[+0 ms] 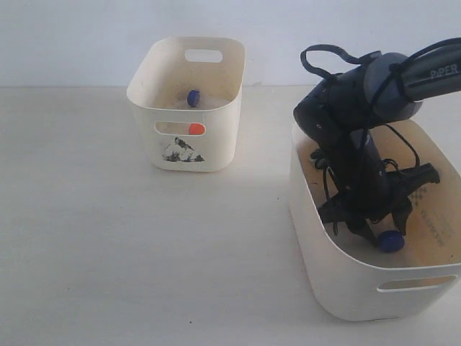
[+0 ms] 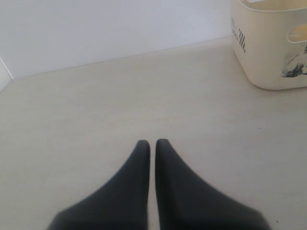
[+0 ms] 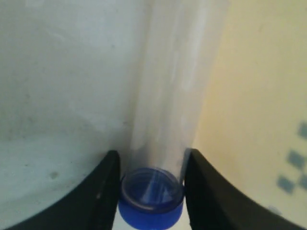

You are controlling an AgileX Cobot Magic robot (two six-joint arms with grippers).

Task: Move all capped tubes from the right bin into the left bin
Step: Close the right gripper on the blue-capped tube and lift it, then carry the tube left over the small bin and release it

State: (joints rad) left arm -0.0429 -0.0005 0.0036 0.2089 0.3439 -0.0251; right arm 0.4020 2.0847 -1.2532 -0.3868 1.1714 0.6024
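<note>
My right gripper [image 1: 374, 232] reaches down into the right bin [image 1: 346, 288], a wide cream tub. Its fingers press on both sides of a clear capped tube with a dark blue cap [image 1: 391, 241]. The right wrist view shows this gripper [image 3: 152, 152] shut on that tube [image 3: 168, 96], just above its blue cap [image 3: 151, 199]. The left bin [image 1: 216, 155], the smaller tub with the picture sticker, holds a blue-capped tube [image 1: 193, 98]. An orange-red cap [image 1: 195, 129] shows through its front slot. My left gripper [image 2: 152, 142] is shut and empty above bare table, with the left bin [image 2: 268, 52] off to one side.
The right arm and its cables [image 1: 338, 122] fill much of the right bin and hide part of its floor. The pale table [image 1: 108, 238] spreads between the two bins, and a white wall [image 1: 72, 36] stands behind.
</note>
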